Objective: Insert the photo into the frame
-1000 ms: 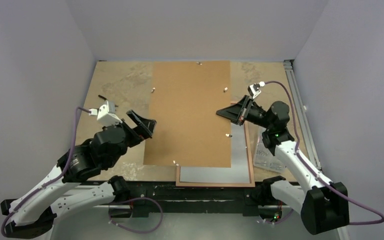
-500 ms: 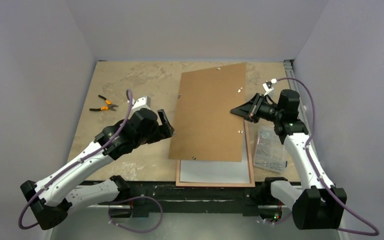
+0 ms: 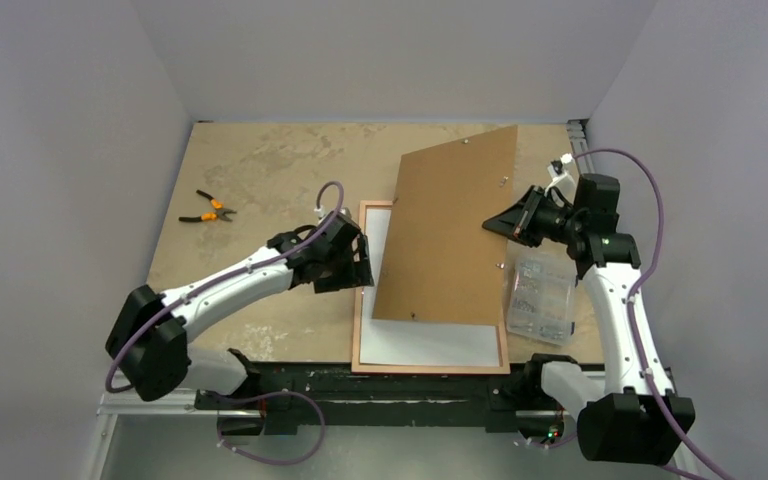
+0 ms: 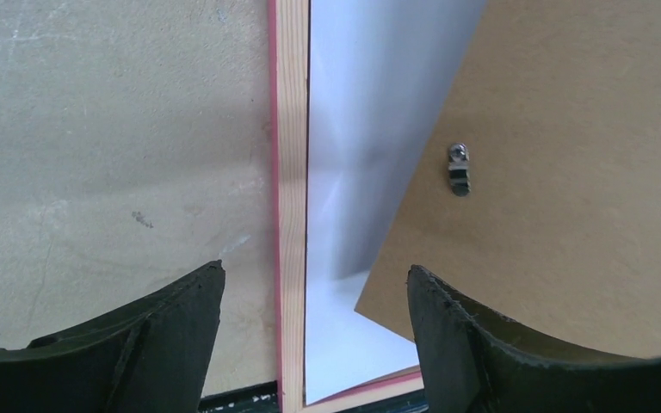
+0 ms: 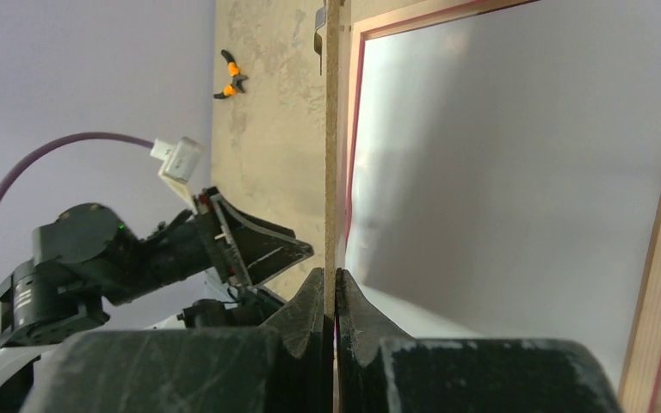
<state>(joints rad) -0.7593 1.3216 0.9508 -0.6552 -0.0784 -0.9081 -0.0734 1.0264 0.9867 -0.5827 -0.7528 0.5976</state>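
Brown fibreboard fills the middle of the top view: the backing board (image 3: 450, 230) lies askew, its upper corner leaning toward the upper right. We see the right gripper (image 3: 513, 218) at its right edge. In the right wrist view the fingers (image 5: 314, 301) are pressed together on that thin edge, with the board seen edge-on running straight up the picture. The right arm rises from the lower right, elbow bent, its wrist pointing left toward the board.

The frame (image 3: 357, 335) lies flat on the table (image 3: 260, 170), tan back up, in the lower centre. Inside it we see the photo (image 3: 430, 343), white side up, its upper part covered by the board.

The left arm stretches from the lower left toward the centre. The left gripper (image 3: 360, 268) hangs over the frame's left rail. In its wrist view the fingers (image 4: 181, 310) stand well apart, holding nothing, with the rail and a strip of photo between them. A small metal clip (image 4: 459, 169) sits on the board.

Orange-handled pliers (image 3: 207, 208) lie at the left of the table. A clear plastic box (image 3: 540, 295) sits just right of the frame.
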